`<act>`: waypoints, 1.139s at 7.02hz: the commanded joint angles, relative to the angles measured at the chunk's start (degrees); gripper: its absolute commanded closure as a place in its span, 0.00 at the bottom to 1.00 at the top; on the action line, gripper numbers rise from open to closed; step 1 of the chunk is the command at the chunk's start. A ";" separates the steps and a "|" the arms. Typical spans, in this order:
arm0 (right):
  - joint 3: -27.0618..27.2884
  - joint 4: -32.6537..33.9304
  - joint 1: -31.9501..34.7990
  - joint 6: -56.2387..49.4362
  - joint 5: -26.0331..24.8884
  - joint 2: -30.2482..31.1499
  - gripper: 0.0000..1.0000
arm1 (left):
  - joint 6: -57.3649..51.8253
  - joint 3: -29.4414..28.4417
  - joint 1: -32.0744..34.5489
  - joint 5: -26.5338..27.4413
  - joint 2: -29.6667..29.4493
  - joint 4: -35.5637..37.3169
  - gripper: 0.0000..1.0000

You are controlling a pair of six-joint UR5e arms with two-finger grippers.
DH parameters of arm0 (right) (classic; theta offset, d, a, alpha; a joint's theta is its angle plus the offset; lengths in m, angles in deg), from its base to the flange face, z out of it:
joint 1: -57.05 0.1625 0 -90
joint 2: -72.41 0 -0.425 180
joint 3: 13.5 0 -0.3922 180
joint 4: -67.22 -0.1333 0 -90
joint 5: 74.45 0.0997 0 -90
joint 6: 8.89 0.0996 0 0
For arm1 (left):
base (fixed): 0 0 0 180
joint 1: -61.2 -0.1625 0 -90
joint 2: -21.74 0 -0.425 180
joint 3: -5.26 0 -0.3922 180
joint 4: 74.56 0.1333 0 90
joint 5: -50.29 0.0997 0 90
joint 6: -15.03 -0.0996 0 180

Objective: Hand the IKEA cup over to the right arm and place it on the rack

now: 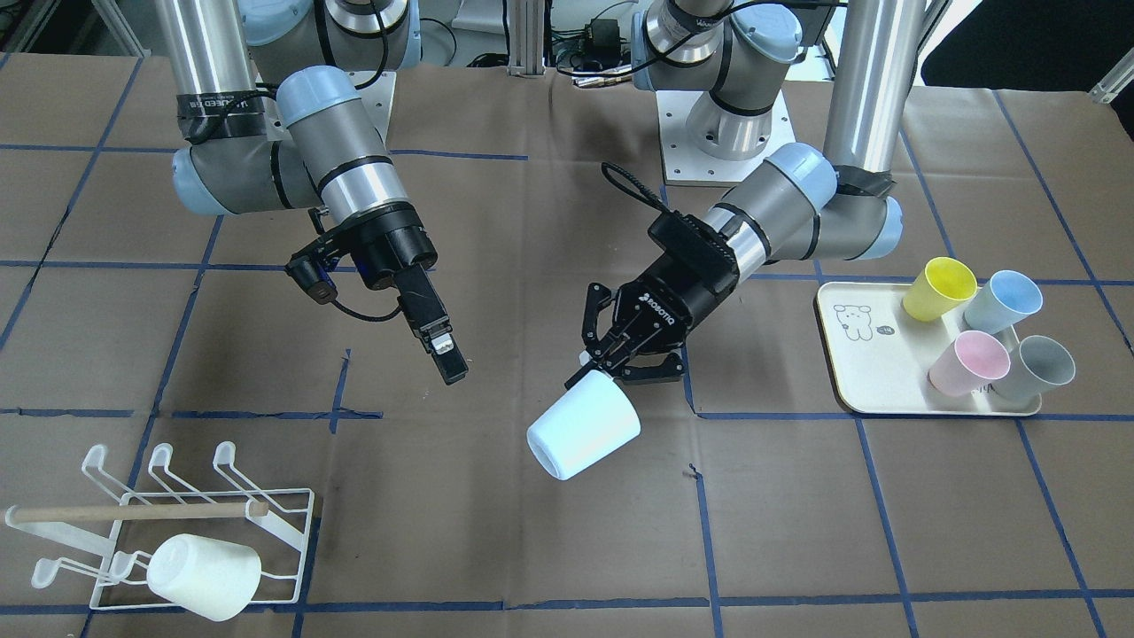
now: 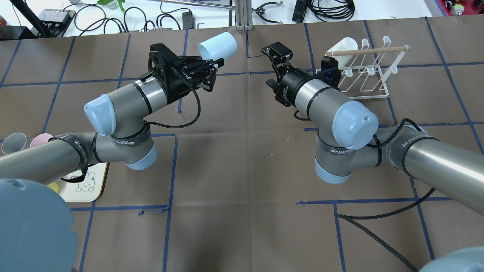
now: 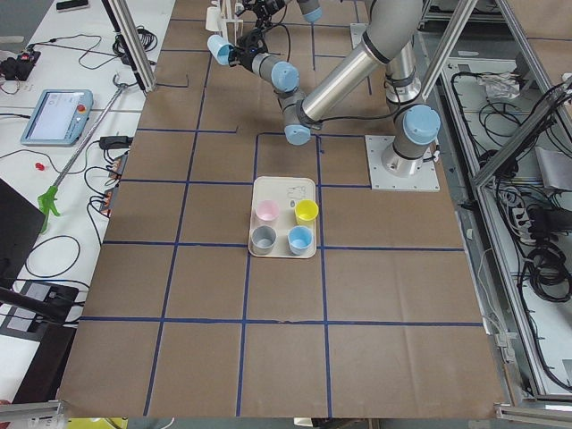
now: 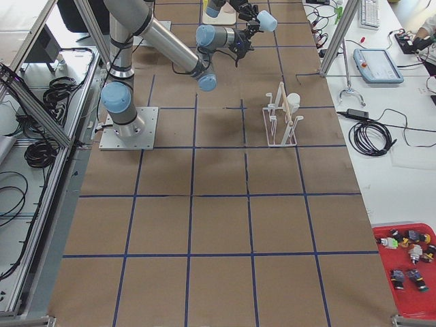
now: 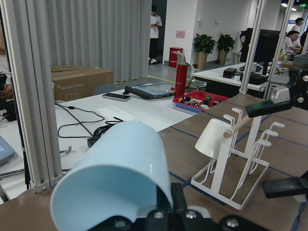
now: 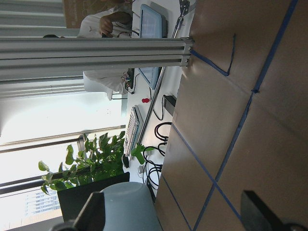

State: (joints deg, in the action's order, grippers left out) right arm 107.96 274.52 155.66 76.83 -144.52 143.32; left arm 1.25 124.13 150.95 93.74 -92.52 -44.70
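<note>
Cup [image 1: 585, 425], pale blue, is held above the table [image 1: 532, 549], tilted on its side. The left gripper [image 1: 595, 365] is clamped on it at what appears to be the rim, with the narrower end pointing away from the robot. The exact finger contact is partly hidden by the linkage.

The right gripper [image 1: 450, 359] hangs just beside the cup but is not touching it. Its jaws stand apart with nothing between them; the right wrist view shows the two fingers at opposite lower corners of the frame. The fingers point down and forward at a slant.

The rack [image 1: 279, 530] stands on the table near the right arm's side, well apart from the held cup. A wooden dowel [image 1: 133, 512] lies across it. One white cup [image 1: 204, 576] already hangs on a lower prong, tipped on its side.

On the left arm's side a cream tray [image 1: 850, 372] with a bear drawing carries four cups: yellow [image 1: 939, 288], blue [image 1: 1003, 301], pink [image 1: 968, 363] and grey [image 1: 1034, 368].
</note>
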 commanded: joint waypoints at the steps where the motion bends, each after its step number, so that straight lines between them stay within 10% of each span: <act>1: -1.31 0.03 0.96 0.07 0.03 -1.13 0.00 | 0.60 0.22 3.06 4.63 2.88 -4.69 0.99; 8: -8.59 0.21 3.07 5.07 0.11 -6.04 0.01 | -0.28 1.90 3.15 6.92 5.97 -11.40 1.00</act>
State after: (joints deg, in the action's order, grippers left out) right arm 100.75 274.65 158.07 81.21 -144.32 138.81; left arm 1.03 126.02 154.07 100.78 -86.37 -56.09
